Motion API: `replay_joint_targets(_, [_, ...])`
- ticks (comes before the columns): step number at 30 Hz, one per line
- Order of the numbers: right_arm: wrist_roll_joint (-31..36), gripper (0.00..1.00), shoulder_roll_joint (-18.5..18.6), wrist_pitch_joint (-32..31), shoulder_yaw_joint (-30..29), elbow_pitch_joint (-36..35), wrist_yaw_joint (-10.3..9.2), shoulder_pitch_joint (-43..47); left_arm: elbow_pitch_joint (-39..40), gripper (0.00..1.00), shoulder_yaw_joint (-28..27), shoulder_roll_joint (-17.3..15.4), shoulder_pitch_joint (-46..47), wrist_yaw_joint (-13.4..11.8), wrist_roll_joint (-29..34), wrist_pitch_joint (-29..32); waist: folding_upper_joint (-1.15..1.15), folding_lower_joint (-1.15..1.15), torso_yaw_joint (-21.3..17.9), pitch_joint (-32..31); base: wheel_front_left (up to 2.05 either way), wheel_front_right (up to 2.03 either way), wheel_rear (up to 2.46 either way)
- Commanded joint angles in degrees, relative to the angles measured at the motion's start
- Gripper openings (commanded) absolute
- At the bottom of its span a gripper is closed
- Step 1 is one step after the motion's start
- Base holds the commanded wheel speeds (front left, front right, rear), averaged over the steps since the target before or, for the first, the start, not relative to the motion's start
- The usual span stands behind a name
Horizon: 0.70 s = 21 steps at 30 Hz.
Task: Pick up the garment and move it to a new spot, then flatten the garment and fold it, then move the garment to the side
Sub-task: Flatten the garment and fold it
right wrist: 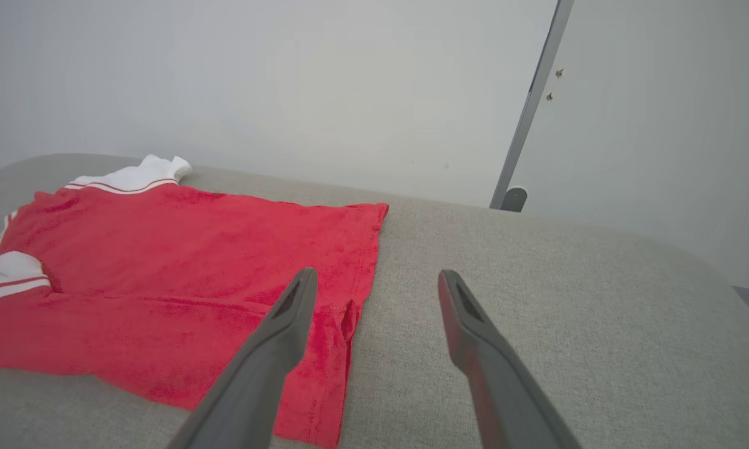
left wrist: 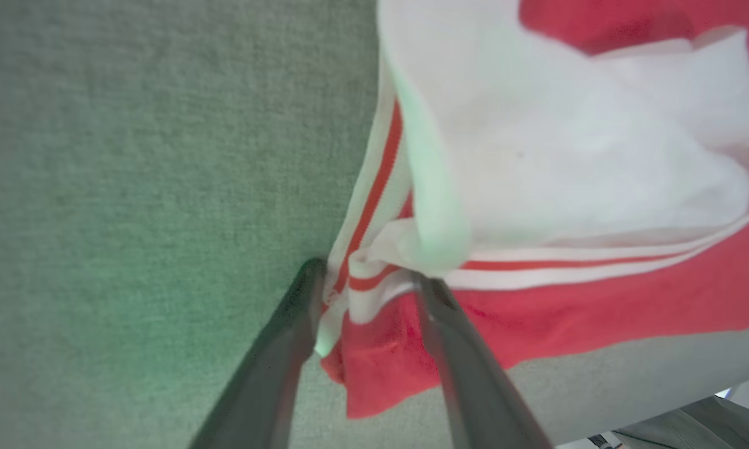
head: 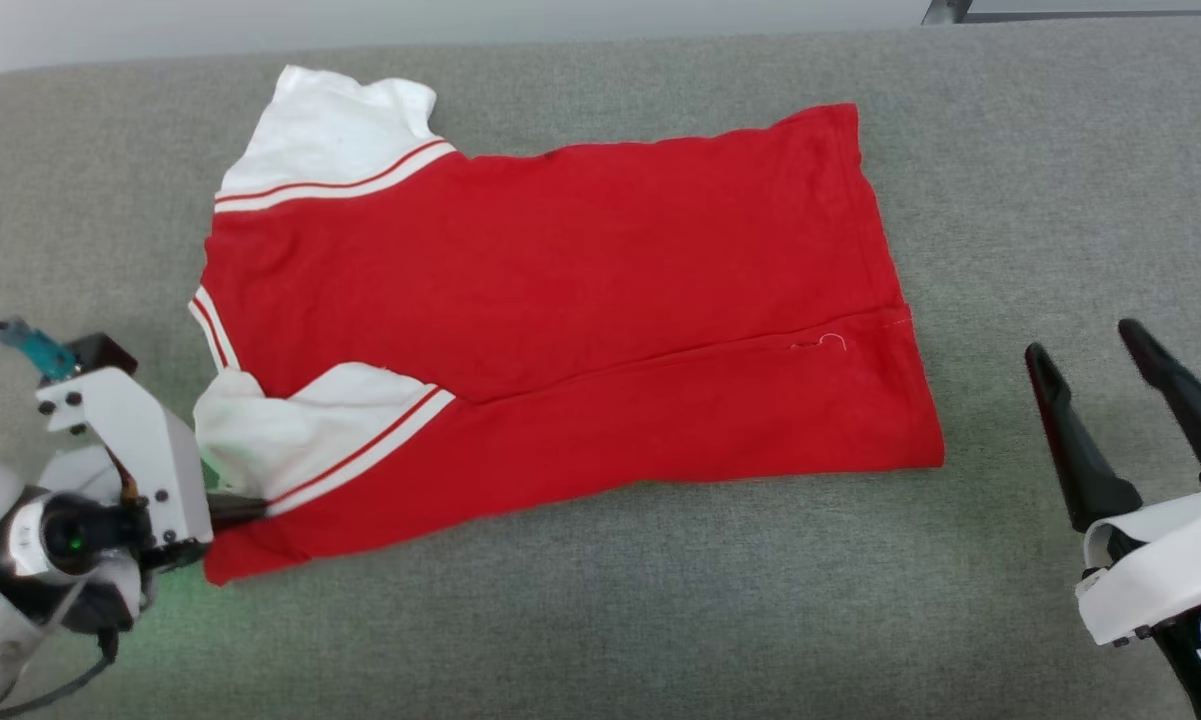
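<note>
Folding looks underway: the garment [head: 560, 300] lies on the grey cushion [head: 1010, 150], left gripper [left wrist: 368, 273] parted astride its near sleeve corner, right gripper [head: 1082, 340] wide near the hem; next, a firm pinch

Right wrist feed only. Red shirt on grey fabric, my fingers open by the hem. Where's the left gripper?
Observer: The left gripper is at the garment's near sleeve-end corner, beside the near white sleeve.
Operator: Clamped?
Observer: No. In the left wrist view its fingers stand apart, with the striped seam between them.
Operator: Is my gripper over cloth?
Observer: No. The head view shows the right gripper off the garment, over the bare grey surface to the right of the hem.
</note>
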<state>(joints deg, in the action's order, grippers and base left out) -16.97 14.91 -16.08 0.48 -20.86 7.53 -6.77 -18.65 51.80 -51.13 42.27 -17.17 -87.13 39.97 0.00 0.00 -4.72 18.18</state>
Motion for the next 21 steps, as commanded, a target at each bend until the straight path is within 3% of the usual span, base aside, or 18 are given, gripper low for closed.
replay_joint_targets(1, [-0.69,1.0,0.39,-1.77,0.44,0.12,-0.09,-0.42,-1.57,0.0,1.43,2.36,-0.76,0.83,0.81,-0.81,0.0,0.0,0.14,0.19,0.0,0.0,0.0])
replay_joint_targets(5, [-2.17,1.0,2.39,-8.15,1.54,0.46,-0.09,-1.08,-2.73,0.0,1.13,2.69,0.09,2.05,1.25,-1.27,0.0,0.0,0.6,0.23,0.0,0.0,0.0])
replay_joint_targets(10, [-5.66,1.0,5.36,-20.49,2.88,0.52,-0.08,-2.97,-3.25,0.0,1.47,4.23,1.1,3.3,1.94,-1.6,0.0,0.0,1.83,-0.06,0.0,0.0,0.0])
replay_joint_targets(15, [-8.76,1.0,6.08,-30.69,2.37,2.31,-0.08,-6.15,-3.06,0.0,2.02,6.38,2.67,4.17,3.2,-1.65,0.0,0.0,3.79,0.62,0.0,0.0,0.0])
replay_joint_targets(17, [-9.3,1.0,6.31,-33.76,2.31,3.37,-0.08,-7.32,-2.95,0.07,2.29,7.27,3.5,4.45,3.55,-1.55,0.0,0.0,4.75,1.14,0.0,0.0,0.0])
replay_joint_targets(21, [-9.52,1.0,6.61,-37.3,2.4,5.83,-0.08,-8.79,-2.7,0.1,2.52,9.0,5.35,4.92,4.48,-1.64,0.0,0.0,6.62,2.68,0.0,0.0,0.0])
